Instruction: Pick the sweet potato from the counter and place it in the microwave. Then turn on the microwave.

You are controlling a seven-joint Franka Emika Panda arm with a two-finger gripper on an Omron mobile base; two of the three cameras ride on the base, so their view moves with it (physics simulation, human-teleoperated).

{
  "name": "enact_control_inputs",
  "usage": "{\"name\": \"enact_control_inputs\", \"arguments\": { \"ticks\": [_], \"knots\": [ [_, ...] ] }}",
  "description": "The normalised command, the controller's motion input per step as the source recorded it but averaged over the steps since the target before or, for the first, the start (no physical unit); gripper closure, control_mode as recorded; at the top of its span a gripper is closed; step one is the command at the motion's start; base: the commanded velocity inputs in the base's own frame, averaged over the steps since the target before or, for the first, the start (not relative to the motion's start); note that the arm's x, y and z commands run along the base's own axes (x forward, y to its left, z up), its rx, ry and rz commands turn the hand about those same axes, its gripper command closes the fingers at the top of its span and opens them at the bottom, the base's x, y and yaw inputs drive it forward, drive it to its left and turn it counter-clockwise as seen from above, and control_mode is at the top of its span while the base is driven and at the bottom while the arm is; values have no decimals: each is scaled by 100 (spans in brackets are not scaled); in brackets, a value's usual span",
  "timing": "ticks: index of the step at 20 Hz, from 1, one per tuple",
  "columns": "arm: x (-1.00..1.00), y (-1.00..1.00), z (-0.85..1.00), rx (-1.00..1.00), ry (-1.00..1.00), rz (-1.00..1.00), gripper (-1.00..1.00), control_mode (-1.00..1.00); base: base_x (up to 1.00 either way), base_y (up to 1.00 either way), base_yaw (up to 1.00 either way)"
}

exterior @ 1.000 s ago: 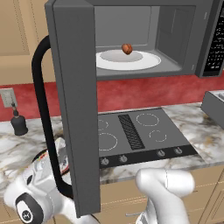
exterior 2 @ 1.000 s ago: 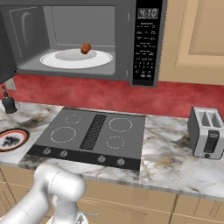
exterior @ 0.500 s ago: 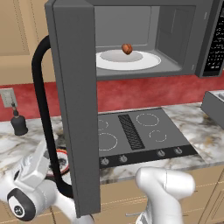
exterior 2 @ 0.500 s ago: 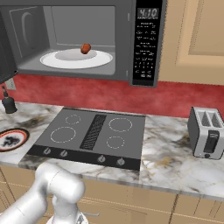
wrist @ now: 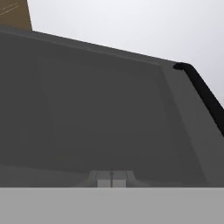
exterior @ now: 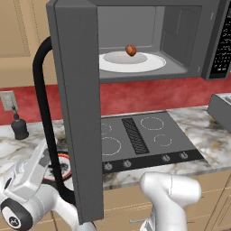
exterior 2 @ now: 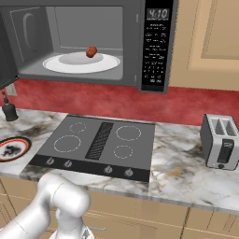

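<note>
The sweet potato [exterior: 131,49] [exterior 2: 91,51] lies on the white turntable [exterior: 149,63] [exterior 2: 60,63] inside the microwave [exterior 2: 156,51]. The microwave's door [exterior: 81,113] stands swung wide open toward me, its black curved handle [exterior: 43,113] on the outer side. My arm reaches low at the left, beside that door. In the hand view my gripper [wrist: 112,178] is shut with nothing in it, its tips close against the door's grey outer face [wrist: 87,113], and the handle [wrist: 201,92] runs down the right.
A dark cooktop [exterior 2: 100,144] is set into the marble counter [exterior 2: 186,172] below the microwave. A red-rimmed plate [exterior 2: 11,148] and a dark bottle [exterior 2: 8,109] stand at the left. A toaster [exterior 2: 221,147] sits at the right.
My hand has dropped slightly down and left beside the open door. The door and the sweet potato have not moved.
</note>
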Motion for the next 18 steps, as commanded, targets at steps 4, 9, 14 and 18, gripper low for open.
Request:
{"name": "enact_control_inputs", "arguments": {
  "ticks": [4, 9, 14, 18],
  "knots": [
    [-65, -46, 51, 0, 0, -1, 100, -100, 0, 0, 0],
    [-60, -61, 42, 0, 0, -1, 100, -100, 0, 0, 0],
    [-47, -77, 39, 0, 0, -3, 100, -100, 0, 0, 0],
    [-27, -77, 43, 0, 1, -4, 100, -100, 0, 0, 0]
  ]
}}
